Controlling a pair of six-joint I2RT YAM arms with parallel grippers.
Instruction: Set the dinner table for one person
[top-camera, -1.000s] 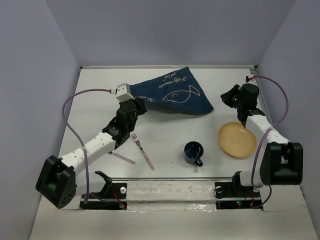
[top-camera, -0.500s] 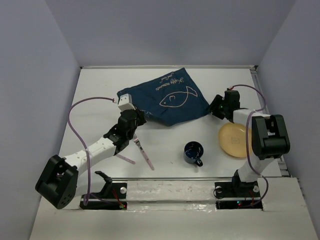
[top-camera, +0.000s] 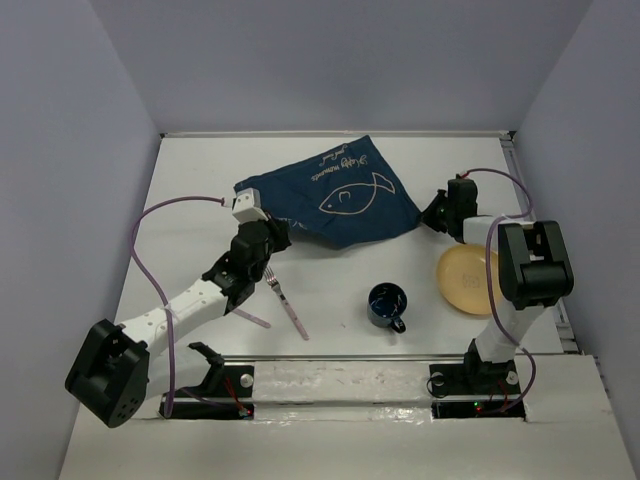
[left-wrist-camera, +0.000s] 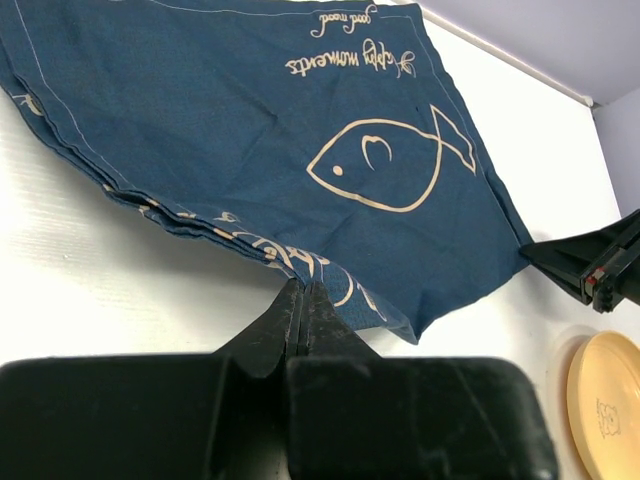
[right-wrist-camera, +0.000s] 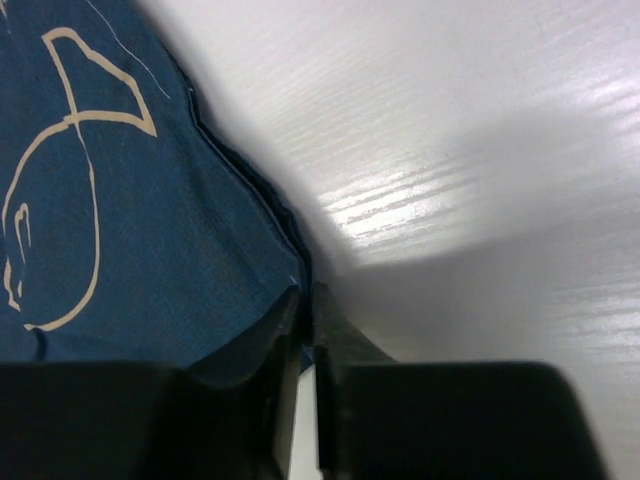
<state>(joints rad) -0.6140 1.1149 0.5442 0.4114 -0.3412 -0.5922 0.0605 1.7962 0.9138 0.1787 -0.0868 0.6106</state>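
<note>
Ok so the whole thing hinges on how the cloth (top-camera: 335, 195) sits between the two pincers. The left gripper (top-camera: 275, 232) is clamped shut on the cloth's near-left edge. In the left wrist view the fingertips are pressed together with the bunched hem caught right at their tips. The right gripper (top-camera: 428, 218) is pinched on the cloth's right-hand corner. In its wrist cam there's only a sliver between the fingers, with the corner in it, so I'd call that gripping too.

So the cloth's long axis runs pretty much left to right, from one pinch point to the other. The rest of the fabric fans out from that line toward the far side. Each arm has its own end, so neither is really "nearer". The left end looks doubled over, with layers showing at the hem.

The dinner table (top-camera: 190, 200) is the plain white top under the cloth and showing all round it.

On the near side of the cloth there's a fork (top-camera: 285, 300) below the left corner, a mug (top-camera: 387, 304) below the middle, and a plate (top-camera: 468, 280) just below the right corner.

My guess is the next move is a stretch along that axis or a drag toward the near side. The plate being that close to the right corner is what I'd watch.
</note>
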